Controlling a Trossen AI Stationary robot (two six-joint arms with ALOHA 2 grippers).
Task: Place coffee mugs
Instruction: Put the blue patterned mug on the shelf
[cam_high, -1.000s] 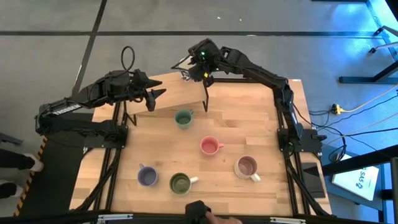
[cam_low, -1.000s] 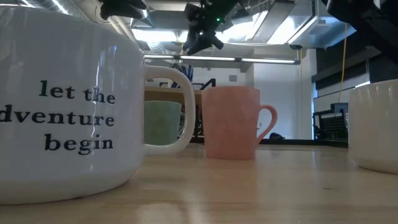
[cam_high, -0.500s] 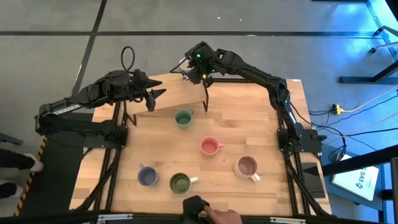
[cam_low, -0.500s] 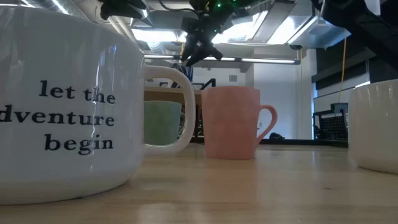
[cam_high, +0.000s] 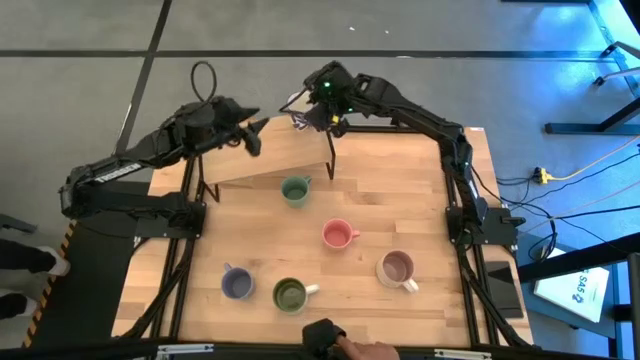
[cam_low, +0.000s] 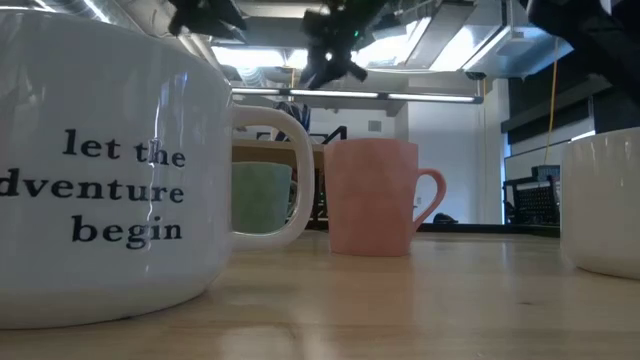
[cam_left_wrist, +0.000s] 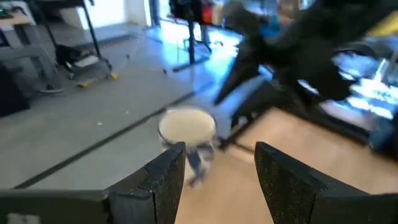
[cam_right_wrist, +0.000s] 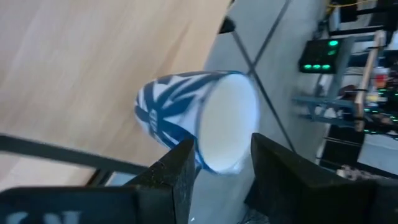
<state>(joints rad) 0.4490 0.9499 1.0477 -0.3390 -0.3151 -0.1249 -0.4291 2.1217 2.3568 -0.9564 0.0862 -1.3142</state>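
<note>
Five mugs stand on the table (cam_high: 420, 180), green mug (cam_high: 290, 294) nearest. At the far edge the right tool (cam_high: 300, 113) grips the blue-patterned mug (cam_right_wrist: 186, 115) by its rim, tipped; it could slip. The left tool (cam_high: 255, 135) hovers nearby, parted and empty; they might collide.

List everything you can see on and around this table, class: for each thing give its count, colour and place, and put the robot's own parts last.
Teal-green mug: one, far middle of the table.
Pink mug: one, table centre.
Pale mug, brown inside: one, near right.
Lavender-blue mug: one, near left.
Green mug, white handle: one, near middle.
White mug with blue pattern: one, upright on the wooden shelf, by the right gripper.
Wooden table: one, light.
Person's hand: one, at the near edge.
Left gripper: open, over the far left edge.
Right gripper: raised at the far edge.
</note>
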